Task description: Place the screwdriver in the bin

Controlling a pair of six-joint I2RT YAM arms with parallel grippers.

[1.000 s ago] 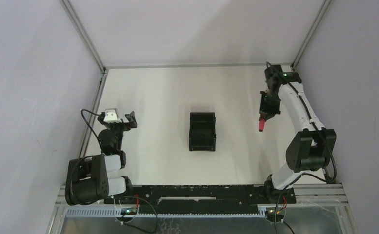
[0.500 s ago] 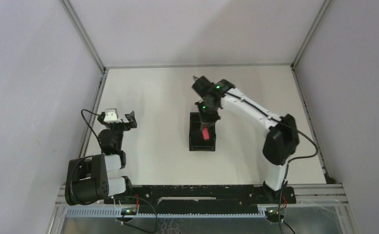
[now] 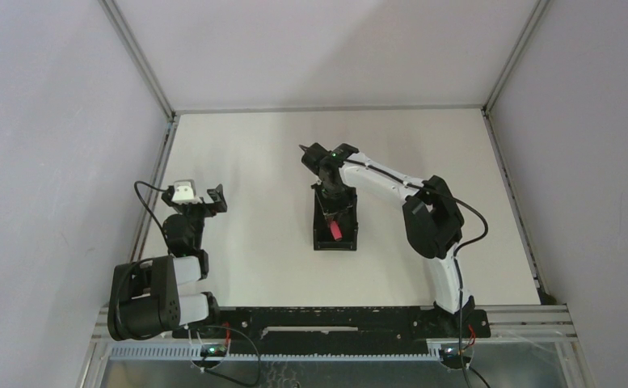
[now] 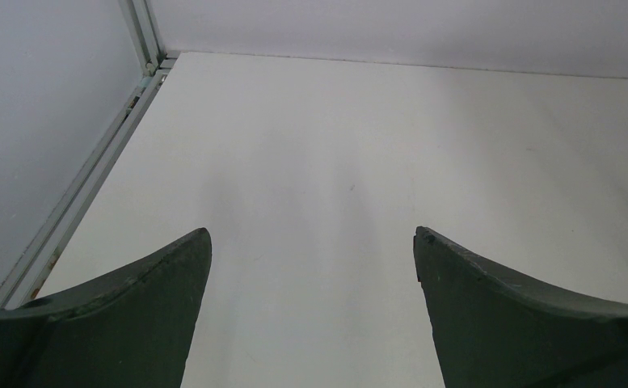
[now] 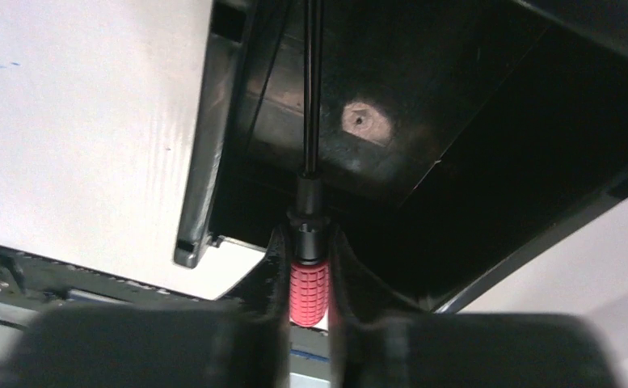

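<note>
The small red-handled, black-shafted screwdriver (image 5: 309, 287) is pinched in the right gripper (image 5: 306, 240) over the low black plastic bin (image 5: 204, 145); opening the jaws seems next.

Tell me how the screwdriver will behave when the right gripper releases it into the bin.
The screwdriver looks stiff: its thin shaft runs straight. The round, knurled red handle should grip well between the fingers, yet it probably rolls once freed. The walls of the bin would likely stop it.
</note>
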